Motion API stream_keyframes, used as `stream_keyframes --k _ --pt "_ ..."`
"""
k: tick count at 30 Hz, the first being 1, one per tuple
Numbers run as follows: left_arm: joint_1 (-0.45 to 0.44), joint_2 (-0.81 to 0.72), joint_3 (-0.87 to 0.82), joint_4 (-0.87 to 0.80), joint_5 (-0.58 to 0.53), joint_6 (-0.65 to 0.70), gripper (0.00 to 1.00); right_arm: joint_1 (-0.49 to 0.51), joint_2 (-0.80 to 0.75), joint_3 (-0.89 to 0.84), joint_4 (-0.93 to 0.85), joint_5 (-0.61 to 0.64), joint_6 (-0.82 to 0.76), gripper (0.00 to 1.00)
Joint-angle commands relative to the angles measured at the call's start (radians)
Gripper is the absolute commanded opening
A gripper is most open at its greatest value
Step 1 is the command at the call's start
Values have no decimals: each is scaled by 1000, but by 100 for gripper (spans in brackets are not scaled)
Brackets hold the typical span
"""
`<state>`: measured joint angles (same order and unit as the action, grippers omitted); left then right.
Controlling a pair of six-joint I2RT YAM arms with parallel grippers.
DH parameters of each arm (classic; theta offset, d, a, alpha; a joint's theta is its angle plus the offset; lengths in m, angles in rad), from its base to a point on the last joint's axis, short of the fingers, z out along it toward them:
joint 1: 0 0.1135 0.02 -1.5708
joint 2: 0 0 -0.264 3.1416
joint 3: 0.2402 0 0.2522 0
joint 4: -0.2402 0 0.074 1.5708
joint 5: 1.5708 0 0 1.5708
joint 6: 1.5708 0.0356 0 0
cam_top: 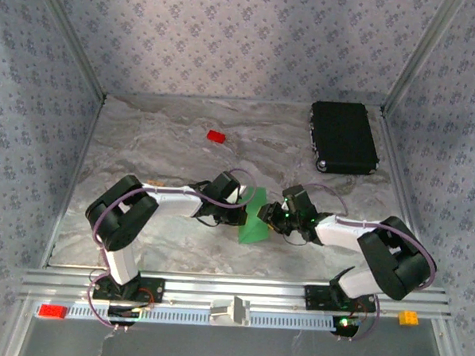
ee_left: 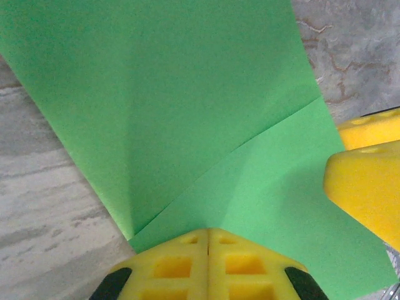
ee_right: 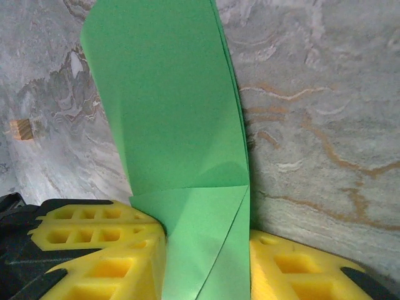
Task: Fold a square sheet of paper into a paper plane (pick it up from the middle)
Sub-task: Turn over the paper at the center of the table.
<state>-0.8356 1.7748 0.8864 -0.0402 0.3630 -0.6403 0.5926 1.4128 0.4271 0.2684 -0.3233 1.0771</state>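
The square sheet of paper point(cam_top: 255, 219) is bright green, partly folded, and lies on the table between my two grippers at the middle. My left gripper point(cam_top: 242, 213) has its yellow jaws pressed together on the paper's left edge point(ee_left: 208, 230). The sheet point(ee_left: 187, 112) spreads away from them with a diagonal fold line. My right gripper point(cam_top: 275, 215) faces it from the right. Its jaws point(ee_right: 206, 250) stand apart, with a folded part of the paper point(ee_right: 169, 112) filling the gap between them. The right gripper's fingers point(ee_left: 369, 187) reach over the sheet's right edge in the left wrist view.
A small red block point(cam_top: 216, 136) lies on the marble table at the back centre. A black rectangular case point(cam_top: 343, 137) sits at the back right. Patterned walls close in the table on three sides. A metal rail point(cam_top: 231, 293) runs along the near edge.
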Motion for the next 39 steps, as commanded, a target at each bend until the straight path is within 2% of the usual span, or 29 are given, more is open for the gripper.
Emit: stream_keyframes --k 1,39 --pt "4 2 -27 -18 10 -10 1 -10 8 -19 27 -14 1 37" --pt "14 -16 -69 44 31 -42 2 -60 62 -48 155 -69 -25 29"
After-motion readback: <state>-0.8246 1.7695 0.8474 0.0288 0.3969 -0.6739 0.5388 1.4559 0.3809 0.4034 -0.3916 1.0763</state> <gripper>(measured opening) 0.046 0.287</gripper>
